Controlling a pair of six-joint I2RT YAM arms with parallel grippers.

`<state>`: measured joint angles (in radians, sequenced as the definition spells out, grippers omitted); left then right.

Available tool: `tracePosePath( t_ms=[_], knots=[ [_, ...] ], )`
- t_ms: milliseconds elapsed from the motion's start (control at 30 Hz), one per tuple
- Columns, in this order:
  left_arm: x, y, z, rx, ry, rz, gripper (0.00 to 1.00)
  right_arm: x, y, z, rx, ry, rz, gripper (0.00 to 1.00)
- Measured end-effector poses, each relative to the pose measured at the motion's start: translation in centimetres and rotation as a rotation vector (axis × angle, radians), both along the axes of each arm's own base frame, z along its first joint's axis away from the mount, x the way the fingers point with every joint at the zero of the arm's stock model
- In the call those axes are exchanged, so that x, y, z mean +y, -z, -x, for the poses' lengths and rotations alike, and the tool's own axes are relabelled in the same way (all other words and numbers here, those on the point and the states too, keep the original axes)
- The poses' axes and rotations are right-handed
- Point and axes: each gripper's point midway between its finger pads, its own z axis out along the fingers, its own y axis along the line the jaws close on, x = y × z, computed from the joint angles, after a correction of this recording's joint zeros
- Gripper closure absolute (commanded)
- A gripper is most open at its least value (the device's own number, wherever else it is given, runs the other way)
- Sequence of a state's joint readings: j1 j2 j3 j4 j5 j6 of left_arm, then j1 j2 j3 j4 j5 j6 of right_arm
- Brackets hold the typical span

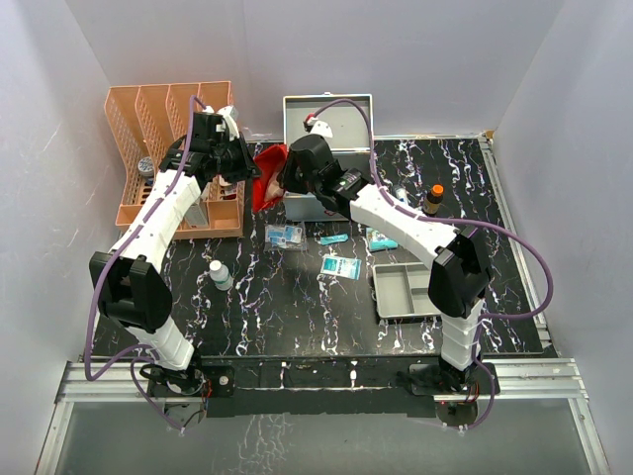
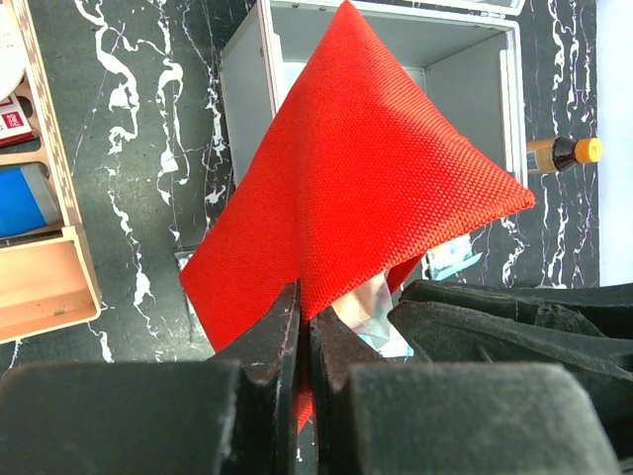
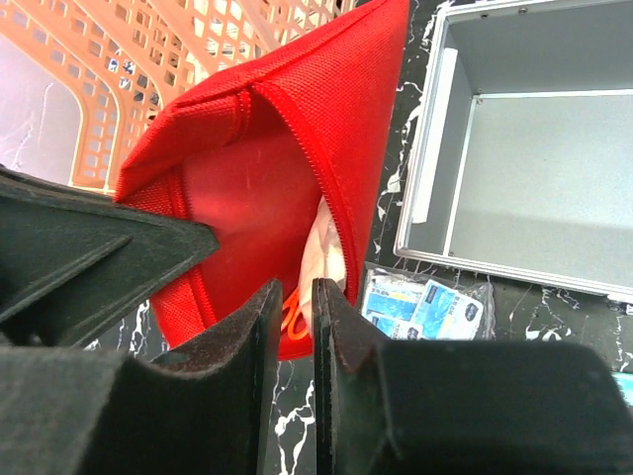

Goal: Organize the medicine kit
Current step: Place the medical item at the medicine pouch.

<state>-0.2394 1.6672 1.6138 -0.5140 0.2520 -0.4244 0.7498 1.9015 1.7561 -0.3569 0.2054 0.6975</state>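
Note:
The medicine kit (image 1: 328,119) stands open at the back of the table, and its grey inside (image 3: 534,168) is bare where I can see it. In front of its left side hangs a red fabric pouch (image 1: 267,183). My left gripper (image 2: 305,302) is shut on the pouch's edge (image 2: 366,178) and holds it up. The pouch's zipper mouth (image 3: 267,168) gapes toward my right gripper (image 3: 297,292). Its jaws stand a narrow gap apart around a whitish packet that sticks out of the pouch. Both grippers (image 1: 249,170) (image 1: 287,183) meet at the pouch.
An orange file rack (image 1: 178,148) stands at the back left. A grey divided tray (image 1: 406,292) lies at the front right. A white bottle (image 1: 221,275), a brown bottle with an orange cap (image 1: 433,198) and blue-white packets (image 1: 284,235) (image 1: 341,267) lie on the black marbled table.

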Motion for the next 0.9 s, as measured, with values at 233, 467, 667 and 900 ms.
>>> tracePosePath(
  t_ms=[233, 467, 667, 900],
  knots=[
    [0.0, -0.2, -0.2, -0.011, 0.000, 0.003, 1.00, 0.7, -0.6, -0.1, 0.004, -0.016, -0.020, 0.77],
    [-0.1, -0.2, -0.2, -0.013, 0.000, 0.003, 1.00, 0.9, 1.3, -0.4, 0.041, -0.013, 0.013, 0.66],
    [-0.1, -0.2, -0.2, -0.013, 0.001, 0.003, 1.00, 0.6, 2.6, -0.6, 0.068, 0.003, 0.054, 0.59],
    [-0.1, -0.2, -0.2, -0.013, 0.001, 0.003, 1.00, 0.0, 2.6, -0.7, 0.071, 0.026, 0.077, 0.58]
  ],
)
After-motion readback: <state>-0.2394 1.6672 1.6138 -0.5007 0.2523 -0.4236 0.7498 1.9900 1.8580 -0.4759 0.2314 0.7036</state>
